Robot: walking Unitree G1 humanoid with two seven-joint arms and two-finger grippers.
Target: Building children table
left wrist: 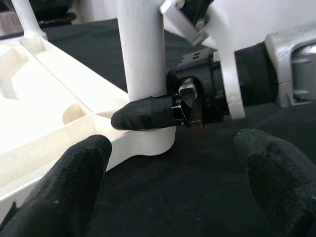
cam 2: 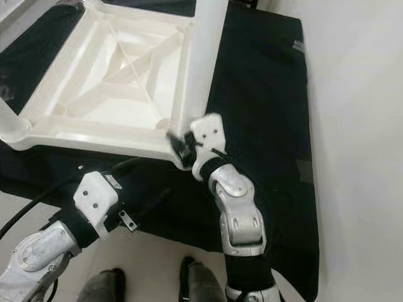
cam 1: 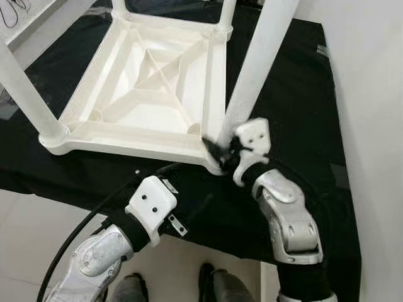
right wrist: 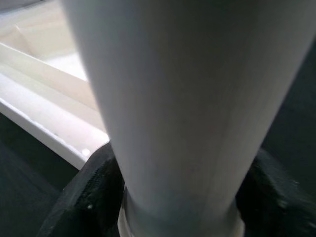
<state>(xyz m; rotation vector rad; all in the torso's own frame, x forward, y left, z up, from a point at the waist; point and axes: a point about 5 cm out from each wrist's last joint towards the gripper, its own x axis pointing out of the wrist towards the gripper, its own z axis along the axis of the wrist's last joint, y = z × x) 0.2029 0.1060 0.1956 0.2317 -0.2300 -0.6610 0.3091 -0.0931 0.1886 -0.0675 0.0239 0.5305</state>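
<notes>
Lying upside down on black cloth [cam 1: 296,94]: white ribbed plastic table top [cam 1: 145,88], near edge close to cloth's near edge. Clamping round leg [cam 1: 255,69] at near right corner socket: right gripper [cam 1: 221,148]. Hovering near, fingers spread, holding nothing: left gripper [left wrist: 173,182]. Crowding right: white wall [cam 1: 371,94].
</notes>
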